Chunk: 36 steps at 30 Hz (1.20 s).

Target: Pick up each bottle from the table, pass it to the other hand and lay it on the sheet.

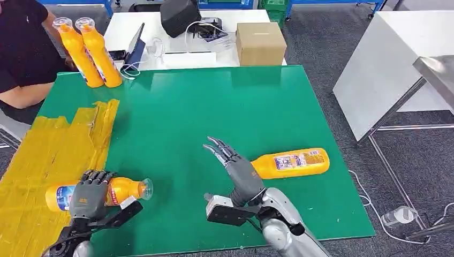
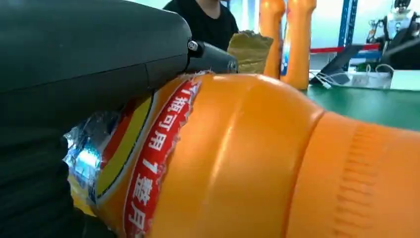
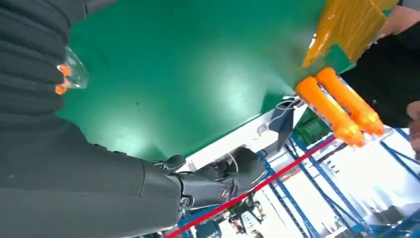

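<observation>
An orange bottle (image 1: pixel 126 190) with a clear cap lies on its side at the near left, its base end on the yellow sheet (image 1: pixel 48 155) and its neck over the green table (image 1: pixel 214 107). My left hand (image 1: pixel 88 195) grips it from above, fingers wrapped over the label. Up close, the bottle (image 2: pixel 247 158) lies under my left hand (image 2: pixel 89 54). A second orange bottle (image 1: pixel 292 163) lies on the table at the near right. Just left of its neck end is my right hand (image 1: pixel 233 163), fingers spread and holding nothing. The right wrist view shows my right hand (image 3: pixel 208 181) over bare green table.
Two more orange bottles (image 1: pixel 91 51) stand at the table's far left corner beside a person in black (image 1: pixel 21 48). Behind the green table a white table carries a cardboard box (image 1: pixel 260 43) and a laptop (image 1: pixel 136 45). A metal table (image 1: pixel 385 69) stands at the right.
</observation>
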Motion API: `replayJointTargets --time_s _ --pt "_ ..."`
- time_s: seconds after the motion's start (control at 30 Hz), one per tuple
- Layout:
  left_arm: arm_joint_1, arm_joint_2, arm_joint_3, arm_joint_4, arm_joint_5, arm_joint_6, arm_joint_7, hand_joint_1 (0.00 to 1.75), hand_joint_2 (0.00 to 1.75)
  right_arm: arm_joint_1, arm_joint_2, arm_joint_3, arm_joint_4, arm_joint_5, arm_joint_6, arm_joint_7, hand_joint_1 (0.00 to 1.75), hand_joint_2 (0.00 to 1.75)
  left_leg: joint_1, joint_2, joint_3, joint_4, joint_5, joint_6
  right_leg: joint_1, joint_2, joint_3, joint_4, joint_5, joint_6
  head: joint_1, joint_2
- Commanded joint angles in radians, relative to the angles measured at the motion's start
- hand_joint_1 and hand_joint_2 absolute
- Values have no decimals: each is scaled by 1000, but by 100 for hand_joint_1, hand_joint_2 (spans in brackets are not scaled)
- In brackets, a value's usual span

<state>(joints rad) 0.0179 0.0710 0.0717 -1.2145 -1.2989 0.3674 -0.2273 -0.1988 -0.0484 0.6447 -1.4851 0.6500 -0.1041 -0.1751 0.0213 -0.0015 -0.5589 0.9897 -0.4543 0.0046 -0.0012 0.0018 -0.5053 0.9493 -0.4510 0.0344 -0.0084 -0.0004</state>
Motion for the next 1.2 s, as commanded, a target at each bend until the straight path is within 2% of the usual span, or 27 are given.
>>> replayJointTargets --time_s 0.03,0.17,0.27,0.3,0.5,0.6,0.8,0.83,0.87,1.03,1.17,1.2 --pt "-1 87 -73 200 -43 -30 42 0 175 -55 -5 7 69 -5 11 0 0 175 -2 4 5 -3 1 0 -2 4 1 0 1 -1 0 0" --pt "2 105 -71 206 -22 -56 29 0 175 -60 -4 6 77 -7 12 0 0 175 -2 4 7 -2 1 -1 -2 4 4 3 1 -2 0 0" --pt "12 128 -55 187 65 -112 -30 0 175 -66 -4 0 88 -11 13 -1 0 175 -2 5 9 -2 1 -2 -2 5 4 5 0 -3 0 0" --pt "16 139 -50 179 106 -150 -54 0 175 -68 -5 -1 92 -12 13 -3 0 175 -3 8 6 -4 3 -2 -2 8 -1 5 2 -4 0 0" --pt "42 191 -8 171 216 -246 -109 0 175 -85 -19 -5 110 -20 18 -26 0 175 -2 5 14 -2 0 -4 -1 5 9 8 -2 -4 0 0" --pt "54 202 1 179 223 -255 -111 0 175 -93 -20 -5 121 -22 20 -30 0 175 -2 8 14 -3 1 -3 -2 8 7 8 -1 -5 0 0" --pt "54 202 1 179 223 -255 -111 0 175 -93 -20 -5 121 -22 20 -30 0 175 -2 6 14 -3 1 -4 -2 6 8 9 -2 -6 0 0" --pt "54 202 1 179 223 -255 -111 0 175 -93 -20 -5 121 -22 20 -30 0 175 -3 9 10 -5 3 -3 -2 9 3 8 0 -6 0 0" --pt "54 202 1 179 223 -255 -111 0 175 -93 -20 -5 121 -22 20 -30 0 175 -2 6 14 -3 1 -4 -2 6 8 9 -2 -6 0 0" --pt "53 200 1 179 229 -265 -108 0 175 -95 -20 -3 122 -22 21 -30 0 175 -3 6 13 -4 2 -4 -2 6 6 9 -1 -6 0 0" --pt "50 241 -20 216 215 -303 -75 0 175 -110 -19 0 143 -31 29 -36 0 175 -2 5 16 -3 1 -4 -2 5 10 10 -3 -6 0 0" --pt "47 244 -19 226 215 -304 -75 0 175 -113 -16 1 145 -31 29 -36 0 175 -2 8 13 -4 2 -4 -2 8 6 9 -1 -6 0 0"
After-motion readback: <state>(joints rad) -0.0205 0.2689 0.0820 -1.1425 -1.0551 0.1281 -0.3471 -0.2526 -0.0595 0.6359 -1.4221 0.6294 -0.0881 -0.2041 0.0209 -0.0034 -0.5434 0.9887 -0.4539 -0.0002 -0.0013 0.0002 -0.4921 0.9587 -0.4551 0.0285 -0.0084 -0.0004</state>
